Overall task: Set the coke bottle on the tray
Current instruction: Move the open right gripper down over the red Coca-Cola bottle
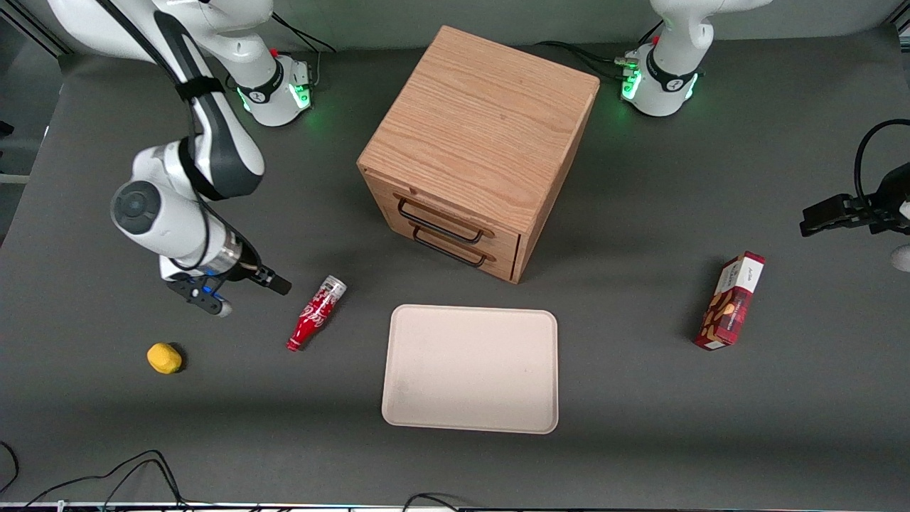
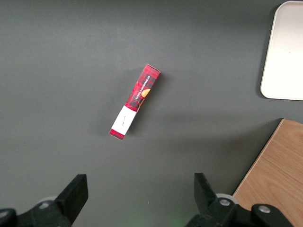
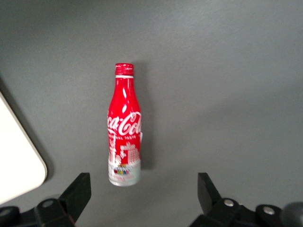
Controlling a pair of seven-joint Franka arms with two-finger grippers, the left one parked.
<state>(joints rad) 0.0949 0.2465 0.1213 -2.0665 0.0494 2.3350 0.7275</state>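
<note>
The coke bottle is slim and red with white script, a silver base and a red cap. It lies on its side on the dark table, beside the tray and toward the working arm's end. The cream-beige tray lies flat in front of the drawer cabinet. My gripper hovers just beside the bottle, a little toward the working arm's end of the table, fingers open and empty. In the right wrist view the bottle lies just ahead of the open gripper, not between the fingers, and a corner of the tray shows.
A wooden drawer cabinet with two black handles stands farther from the front camera than the tray. A yellow lemon-like object lies near my gripper. A red snack box stands toward the parked arm's end, and shows in the left wrist view.
</note>
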